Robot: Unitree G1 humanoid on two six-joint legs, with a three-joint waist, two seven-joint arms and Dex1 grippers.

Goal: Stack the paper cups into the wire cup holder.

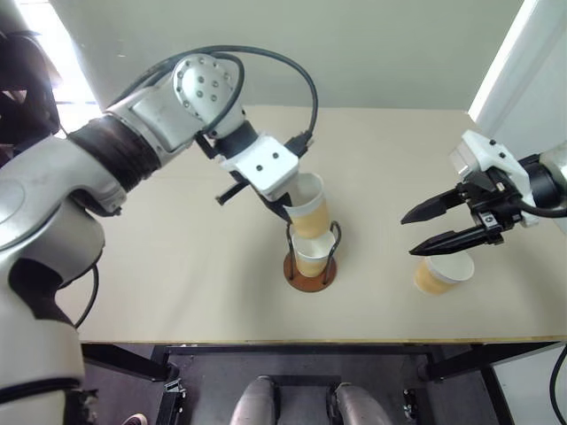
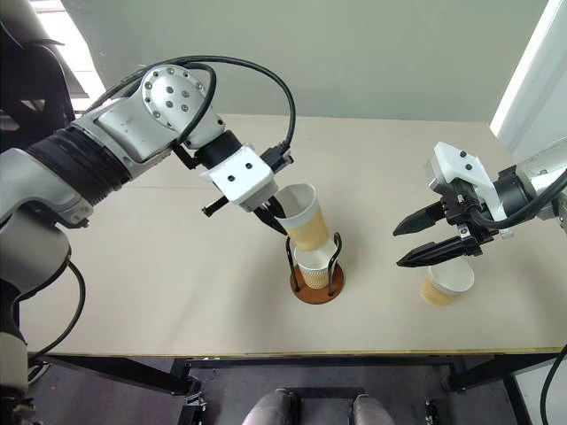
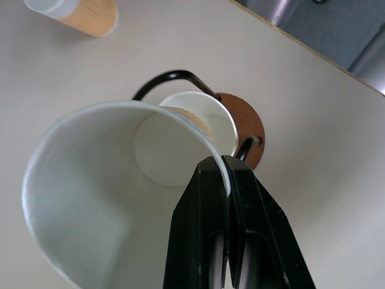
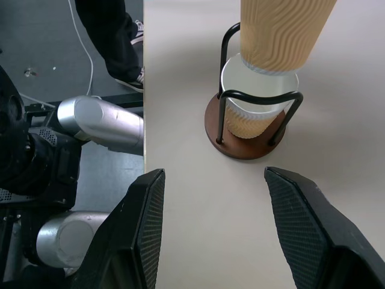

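Cup (image 2: pixel 304 217) rim in left jaws (over holder (image 2: pixel 316 282))

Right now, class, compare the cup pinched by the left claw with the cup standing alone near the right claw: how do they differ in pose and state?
The held cup hangs tilted above the table, its base entering the cup in the wire cup holder; the lone cup rests on the table.
The left claw is shut on the held cup's rim; the right claw is open above the lone cup, not gripping it.
Both are tan-orange with white insides.
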